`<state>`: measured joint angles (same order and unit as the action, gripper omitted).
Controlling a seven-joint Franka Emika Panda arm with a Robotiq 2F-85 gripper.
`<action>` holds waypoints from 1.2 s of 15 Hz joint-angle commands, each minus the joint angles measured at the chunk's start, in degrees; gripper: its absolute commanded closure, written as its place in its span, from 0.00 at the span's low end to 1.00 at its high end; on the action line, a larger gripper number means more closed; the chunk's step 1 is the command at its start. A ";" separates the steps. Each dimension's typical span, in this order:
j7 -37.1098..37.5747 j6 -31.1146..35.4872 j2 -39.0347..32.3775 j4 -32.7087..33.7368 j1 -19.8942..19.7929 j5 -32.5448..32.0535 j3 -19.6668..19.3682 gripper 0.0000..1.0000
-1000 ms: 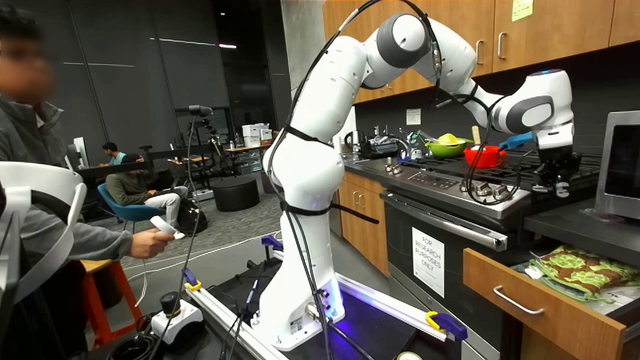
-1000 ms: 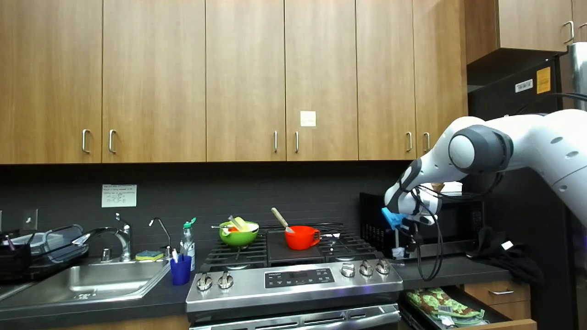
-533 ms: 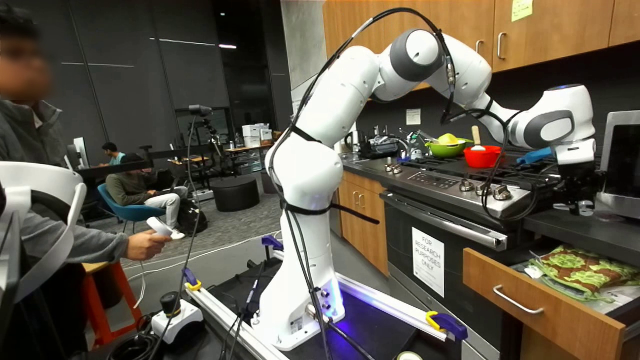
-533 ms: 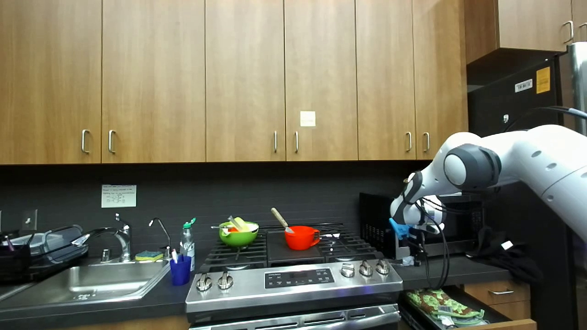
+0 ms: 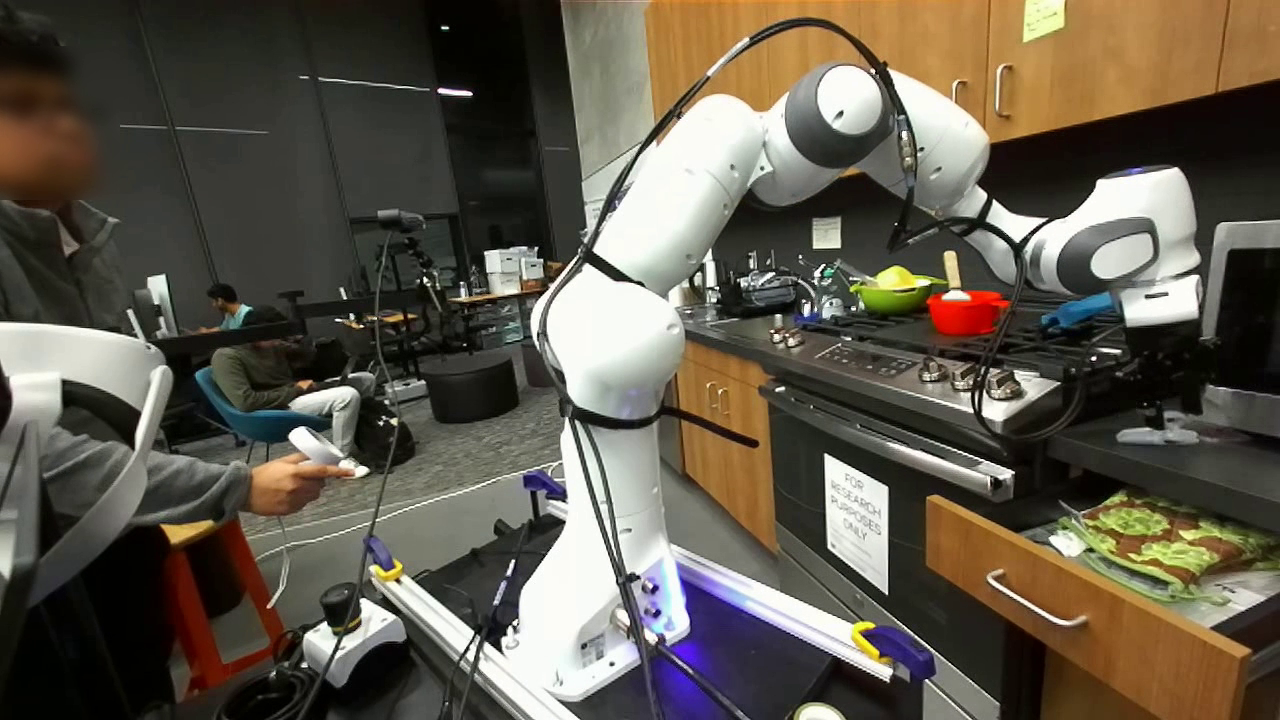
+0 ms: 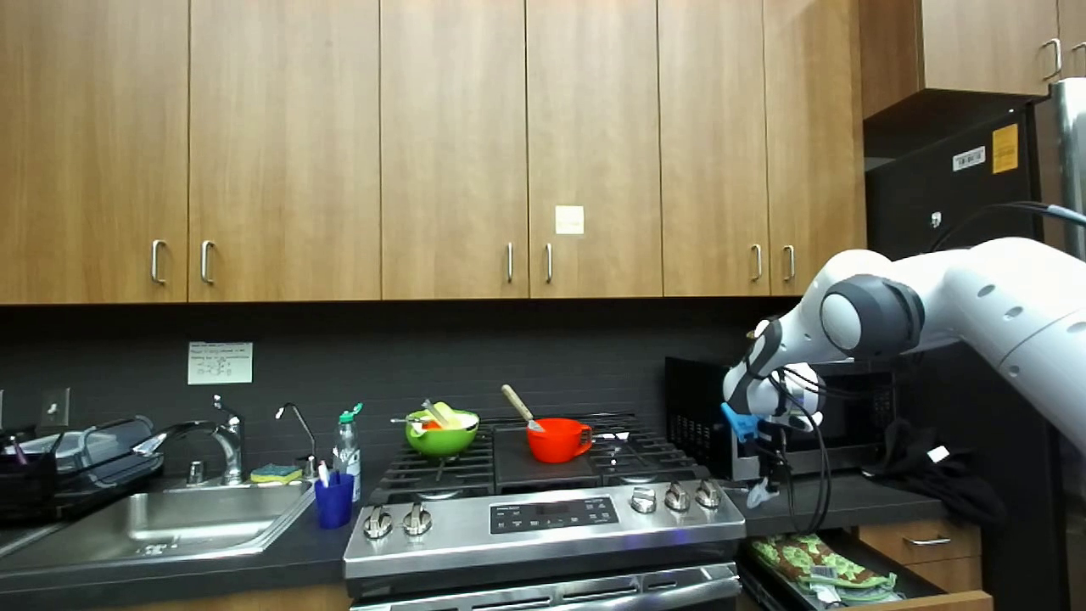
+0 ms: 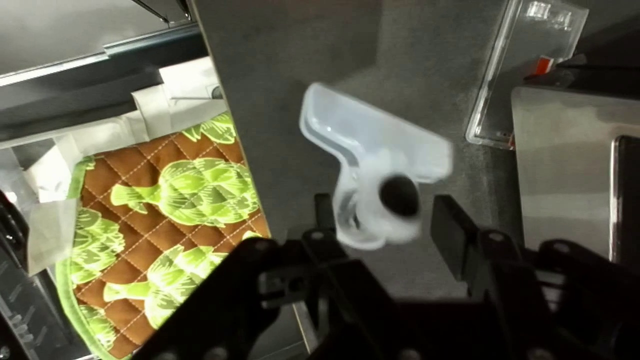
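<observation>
A whitish translucent plastic clip (image 7: 375, 135) with a dark round hole lies between the spread fingers of my gripper (image 7: 387, 215) in the wrist view. It is close to the left finger, perhaps touching it; a gap separates it from the right finger's pad (image 7: 452, 235). Seen from outside, the gripper (image 5: 1165, 390) is low over the dark counter (image 5: 1120, 455), and the clip (image 5: 1155, 436) is just below its fingertips at counter level. The same clip (image 6: 761, 492) looks tilted in an exterior view. Whether it rests fully on the counter I cannot tell.
Below the counter an open drawer (image 5: 1085, 600) holds a brown and green quilted pot holder (image 5: 1180, 540). A microwave (image 5: 1240, 330) is close beside the gripper. On the stove stand a red pot (image 6: 556, 440) and a green bowl (image 6: 441, 437). A clear plastic case (image 7: 530, 65) lies near the microwave.
The arm has come down and toward the microwave, carrying the clip to the counter. In the last half second the jaws have parted, and the clip has turned and dropped slightly below the fingertips.
</observation>
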<state>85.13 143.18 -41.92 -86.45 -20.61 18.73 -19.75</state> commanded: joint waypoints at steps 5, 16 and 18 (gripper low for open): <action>0.35 -0.28 -0.10 0.51 -0.60 -0.64 0.63 0.31; -1.28 1.16 5.82 -9.43 -0.75 1.12 1.00 0.00; -1.66 2.82 8.70 -13.89 -0.68 1.63 0.75 0.00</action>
<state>84.91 143.91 -39.98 -91.84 -20.89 19.30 -19.70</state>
